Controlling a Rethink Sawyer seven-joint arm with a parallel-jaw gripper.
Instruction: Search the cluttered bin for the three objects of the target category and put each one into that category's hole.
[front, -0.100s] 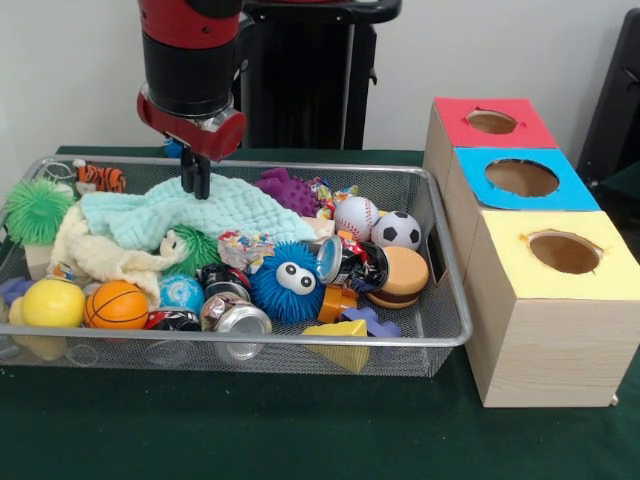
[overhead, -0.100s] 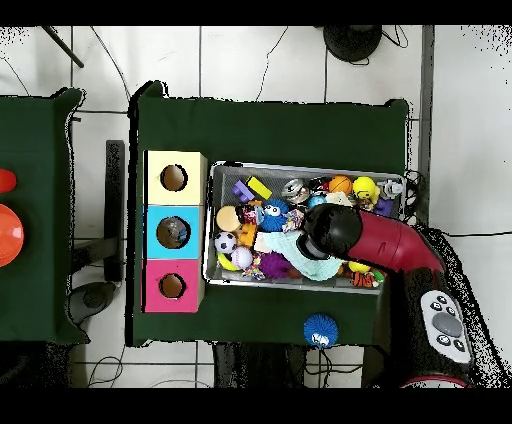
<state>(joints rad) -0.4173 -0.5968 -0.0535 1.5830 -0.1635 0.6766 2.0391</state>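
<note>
I see the gripper (front, -0.100s: 195, 184) hanging over the far left part of the wire bin (front, -0.100s: 452, 300), its two fingers nearly closed with a small gap between them, tips just at the mint cloth (front, -0.100s: 190, 212) and holding nothing that I can make out. From above, the arm (overhead, -0.100s: 385, 243) covers that spot, so I can't check contact there. The cloth lies over a cream cloth (front, -0.100s: 100, 255) on the bin's left side. Balls are scattered through the clutter: a baseball (front, -0.100s: 356, 216) and a soccer ball (front, -0.100s: 397, 230) sit side by side at the far right, a basketball (front, -0.100s: 117, 305) and a yellow ball (front, -0.100s: 52, 302) touch each other at the near left, and a small blue ball (front, -0.100s: 182, 293) lies just right of the basketball. A fuzzy blue ball with eyes (front, -0.100s: 290, 281) sits in the middle, with a can (front, -0.100s: 236, 321) in front of it and a burger toy (front, -0.100s: 400, 277) to its right. A green spiky ball (front, -0.100s: 37, 210) rests at the far left edge. Right of the bin stand three boxes in a row, each with a hole on top: red box (front, -0.100s: 495, 124) farthest, blue box (front, -0.100s: 520, 178) in the middle, yellow box (front, -0.100s: 560, 252) nearest. In the overhead view another blue fuzzy ball (overhead, -0.100s: 320, 330) lies on the table outside the bin.
</note>
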